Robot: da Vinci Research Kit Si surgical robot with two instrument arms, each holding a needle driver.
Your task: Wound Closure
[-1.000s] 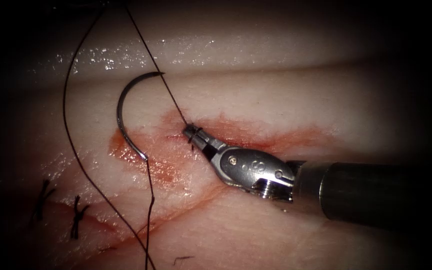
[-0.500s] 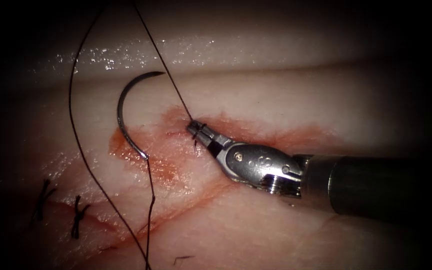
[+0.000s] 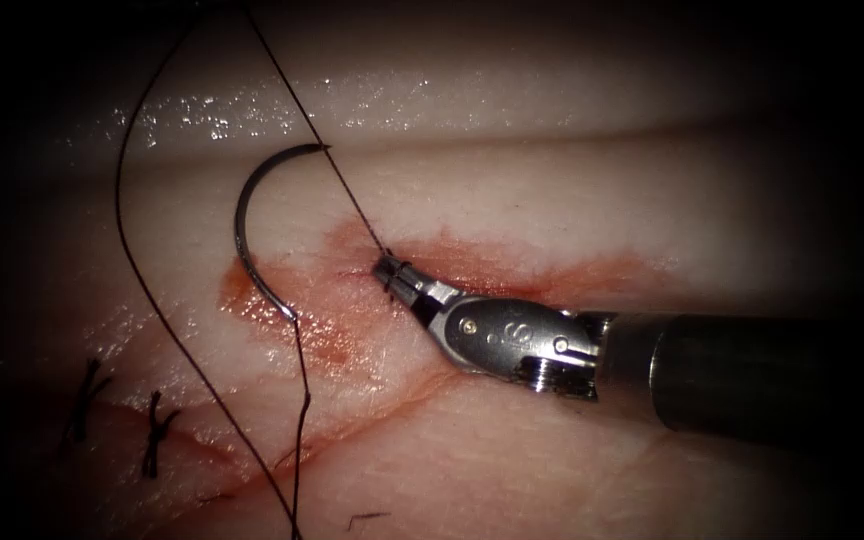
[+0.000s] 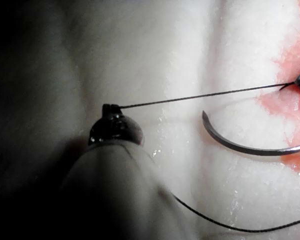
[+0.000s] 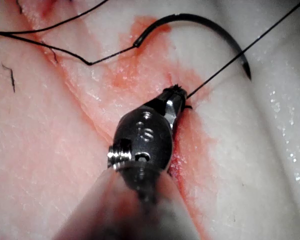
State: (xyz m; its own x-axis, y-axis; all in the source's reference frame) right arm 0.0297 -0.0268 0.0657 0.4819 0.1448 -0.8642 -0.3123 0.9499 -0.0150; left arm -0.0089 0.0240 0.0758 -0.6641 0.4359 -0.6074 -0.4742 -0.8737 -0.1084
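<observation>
Pale, glistening tissue [image 3: 572, 190] spreads under the endoscope, its cut [image 3: 372, 425] running down toward the left, where two dark stitches [image 3: 157, 435] already cross it. Red fluid [image 3: 512, 270] smears the surface around the right tool [image 3: 388, 270], whose jaws are pressed together on the thread [image 3: 337, 190] right at the tissue, a small dark knot of thread at their tips. From there the strand climbs taut up and to the left into shadow.

Free of either tool, the curved needle [image 3: 244, 235] lies flat on the tissue left of those jaws and does not enter it — a smooth steel arc, one end up by the taut strand, the other low, where thread trails on downward.

From the left wrist camera, the other end of that taut line shows: the left tool [image 4: 110, 107] pinches the thread [image 4: 200, 96] with its jaws closed, and the needle [image 4: 240, 145] rests beyond.

Seen from the right wrist camera, the right tool [image 5: 176, 92] has a rounded metal head stamped with small marks, the needle [image 5: 200, 21] arches past it, and a loose cut end of thread [image 5: 9, 75] lies apart on the tissue.
</observation>
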